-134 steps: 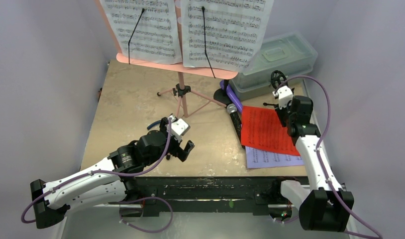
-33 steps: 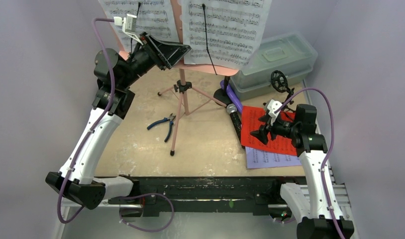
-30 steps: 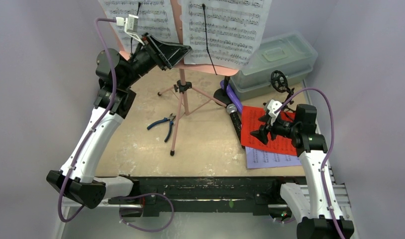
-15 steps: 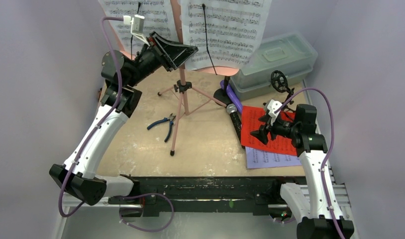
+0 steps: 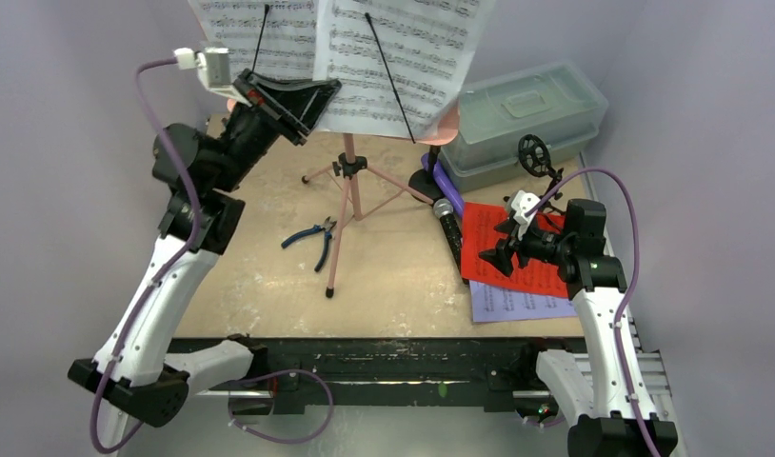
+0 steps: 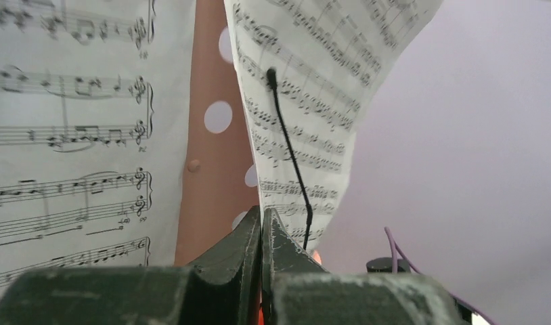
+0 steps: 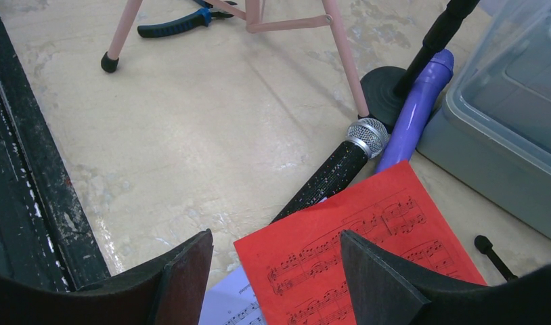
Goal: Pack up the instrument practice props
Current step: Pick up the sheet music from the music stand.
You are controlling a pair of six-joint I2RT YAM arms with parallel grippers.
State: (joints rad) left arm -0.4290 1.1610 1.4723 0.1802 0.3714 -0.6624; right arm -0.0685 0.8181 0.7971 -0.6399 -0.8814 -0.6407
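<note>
Left pincer is up at the pink music rack, jaws together, clamped on the lower corner of the right white sheet. That sheet hangs skewed; the left white sheet lies flat on the panel. Right pincer hovers with jaws apart and empty over the red sheet on the tabletop. Black mic lies along the red sheet's left edge, purple mic off its far left corner.

White-shelled arms, black joints, black grippers — looping purple cables
</note>
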